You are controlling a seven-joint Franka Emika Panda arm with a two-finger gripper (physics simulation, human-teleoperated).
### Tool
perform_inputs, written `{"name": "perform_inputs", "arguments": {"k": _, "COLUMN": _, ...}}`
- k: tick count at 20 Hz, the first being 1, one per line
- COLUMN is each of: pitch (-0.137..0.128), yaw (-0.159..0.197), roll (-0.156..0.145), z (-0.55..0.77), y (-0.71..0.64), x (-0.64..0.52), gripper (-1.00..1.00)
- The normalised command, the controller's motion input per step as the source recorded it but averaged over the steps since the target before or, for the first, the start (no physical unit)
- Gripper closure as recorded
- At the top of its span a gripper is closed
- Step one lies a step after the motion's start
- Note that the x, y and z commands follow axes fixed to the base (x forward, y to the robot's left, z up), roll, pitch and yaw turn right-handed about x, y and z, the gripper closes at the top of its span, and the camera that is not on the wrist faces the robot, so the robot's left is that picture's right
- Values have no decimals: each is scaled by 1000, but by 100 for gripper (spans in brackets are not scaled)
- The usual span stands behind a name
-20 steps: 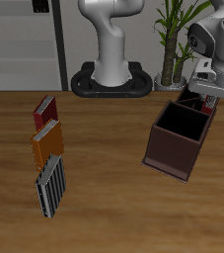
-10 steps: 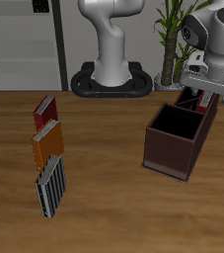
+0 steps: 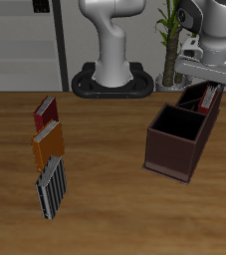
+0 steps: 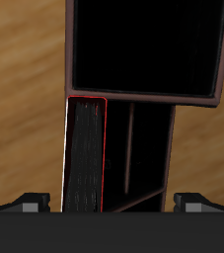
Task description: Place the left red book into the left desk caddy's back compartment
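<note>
The left red book (image 3: 206, 97) stands tilted inside the back compartment of the left desk caddy (image 3: 172, 151), its top edge showing above the rim. In the wrist view the book (image 4: 84, 153) shows edge-on in a narrow black cell of the caddy (image 4: 143, 96). My gripper (image 3: 204, 74) hangs above the caddy's back end, clear of the book. It is open and empty, and its fingertips (image 4: 27, 203) show far apart in the wrist view.
A smaller red book (image 3: 45, 112), an orange book (image 3: 48, 142) and a striped grey book (image 3: 51, 186) lie in a row on the table's other side. A potted plant (image 3: 172, 40) and the robot base (image 3: 113, 80) stand at the back.
My gripper has risen from the caddy's back compartment. The red book stays in the compartment, no longer held.
</note>
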Motion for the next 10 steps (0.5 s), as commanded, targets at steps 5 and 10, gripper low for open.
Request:
{"name": "perform_inputs", "arguments": {"k": 5, "pitch": -113, "yaw": 31, "roll": -20, "z": 351, "y": -288, "x": -226, "gripper": -100}}
{"name": "perform_inputs", "arguments": {"k": 10, "pitch": -25, "yaw": 6, "roll": -57, "z": 152, "y": -280, "x": -18, "gripper": -100}}
